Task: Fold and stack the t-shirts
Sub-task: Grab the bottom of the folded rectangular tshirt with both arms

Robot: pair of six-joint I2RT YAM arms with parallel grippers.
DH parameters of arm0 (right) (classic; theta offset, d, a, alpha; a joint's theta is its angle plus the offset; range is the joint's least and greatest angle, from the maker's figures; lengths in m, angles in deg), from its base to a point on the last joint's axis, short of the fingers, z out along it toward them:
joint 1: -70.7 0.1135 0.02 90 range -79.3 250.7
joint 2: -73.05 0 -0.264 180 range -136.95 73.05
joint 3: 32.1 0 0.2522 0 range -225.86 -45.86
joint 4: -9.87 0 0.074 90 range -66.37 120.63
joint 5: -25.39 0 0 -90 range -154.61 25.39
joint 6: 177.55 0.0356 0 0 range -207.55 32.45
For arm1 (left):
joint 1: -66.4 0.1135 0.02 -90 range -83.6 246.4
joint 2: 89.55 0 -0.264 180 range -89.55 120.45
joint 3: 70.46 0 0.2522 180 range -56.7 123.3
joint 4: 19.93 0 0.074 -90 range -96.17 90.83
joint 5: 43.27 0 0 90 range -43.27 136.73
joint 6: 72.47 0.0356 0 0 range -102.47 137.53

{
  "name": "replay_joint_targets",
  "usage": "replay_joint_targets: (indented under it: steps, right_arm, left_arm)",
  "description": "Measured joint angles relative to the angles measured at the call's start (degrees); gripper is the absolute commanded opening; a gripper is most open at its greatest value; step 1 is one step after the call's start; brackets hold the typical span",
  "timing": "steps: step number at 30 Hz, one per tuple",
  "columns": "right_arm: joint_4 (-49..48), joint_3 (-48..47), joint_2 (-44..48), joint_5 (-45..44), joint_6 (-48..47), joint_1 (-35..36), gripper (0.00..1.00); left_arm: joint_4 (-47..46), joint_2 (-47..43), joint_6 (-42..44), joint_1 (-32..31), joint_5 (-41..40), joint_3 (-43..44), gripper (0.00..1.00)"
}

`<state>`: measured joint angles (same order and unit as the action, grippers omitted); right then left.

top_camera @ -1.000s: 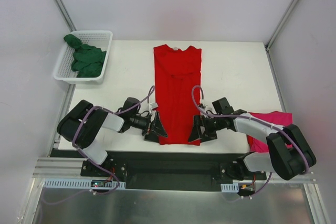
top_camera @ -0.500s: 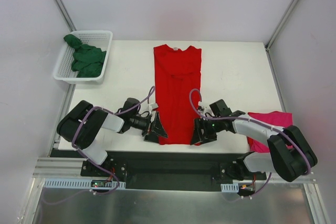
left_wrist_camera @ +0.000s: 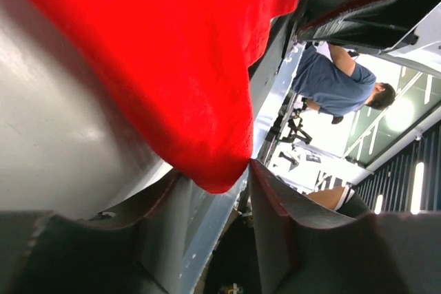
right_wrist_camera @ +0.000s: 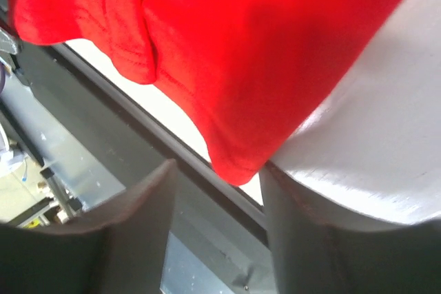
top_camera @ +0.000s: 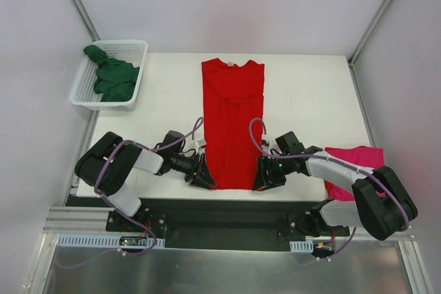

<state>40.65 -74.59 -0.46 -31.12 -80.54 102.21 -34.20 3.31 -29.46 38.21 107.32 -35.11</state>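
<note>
– White tabletop [top_camera: 310,94], entry one: red t-shirt [top_camera: 233,125], centre, sides folded in to a long strip, collar far, hem at the near edge. Cross-fold not yet done.
– Other stock?
– Far left: mesh basket [top_camera: 138,47] holding the green t-shirt [top_camera: 110,79], crumpled. Near right: magenta t-shirt [top_camera: 355,163], folded flat, partly behind the right arm. Only the magenta one is folded, and with it the stack has been begun.
– Tools?
– Entry: left tool [left_wrist_camera: 213,201], narrow about the hem's left corner; whether it is pinched I cannot tell. Entry: right tool [right_wrist_camera: 219,191], half-wide, right corner between its fingers, a gap showing on one side.
– Change from a second ago?
– Both tools then stood wide beside the hem. Now they sit closer to the near edge, at the corners, jaws drawn in. The cloth lies as it did.
</note>
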Motion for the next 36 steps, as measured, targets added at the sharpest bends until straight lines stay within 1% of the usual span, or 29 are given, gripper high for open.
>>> replay_joint_targets:
  steps: [2,5,7,9,10,13,15,16,18,19,20,21,36]
  right_arm:
    - [0.0,0.2,-0.1,-0.3,0.0,-0.1,0.45]
    - [0.0,0.5,-0.1,-1.0,0.1,-0.1,0.44]
    - [0.0,0.5,-0.2,-1.0,0.2,-0.1,0.41]
    - [-0.2,0.6,-0.3,-1.1,0.3,-0.1,0.36]
    - [-0.3,0.8,-0.3,-1.0,0.3,-0.2,0.30]
    - [-0.7,1.2,-0.7,-1.1,0.4,-0.2,0.28]
    - [-0.7,1.4,-0.9,-1.0,0.5,-0.3,0.23]
    - [-0.7,1.4,-0.9,-1.0,0.5,-0.3,0.18]
    - [-0.7,1.4,-1.0,-1.2,0.4,-0.3,0.13]
    - [-0.7,1.4,-1.1,-1.4,0.4,-0.3,0.06]
    - [-0.7,1.4,-1.2,-1.4,0.4,-0.4,0.02]
    - [-0.7,1.4,-1.3,-1.8,0.5,-0.4,0.01]
    - [1.1,1.4,-0.7,-1.6,0.0,-1.3,0.01]
  left_arm:
    - [0.7,0.0,0.1,0.0,-0.2,0.0,0.36]
    - [1.6,0.0,0.3,0.0,-0.8,0.0,0.35]
    - [1.9,0.0,0.4,0.0,-1.0,0.1,0.34]
    - [2.0,0.0,0.5,0.0,-1.1,0.2,0.28]
    - [2.1,0.0,0.5,0.0,-1.1,0.2,0.26]
    - [2.5,0.0,0.8,0.0,-1.1,0.3,0.17]
    - [2.8,0.0,1.0,0.0,-1.1,0.5,0.11]
    - [3.0,0.0,1.2,0.0,-1.1,0.5,0.06]
    - [3.3,0.0,1.3,0.0,-1.2,0.5,0.00]
    - [3.4,0.0,1.4,0.0,-1.2,0.5,0.00]
    - [3.5,0.0,1.4,0.0,-1.2,0.6,0.00]
    - [3.6,0.0,1.4,0.0,-1.3,0.6,0.00]
    - [4.0,-0.7,1.5,0.0,-1.2,0.6,0.00]
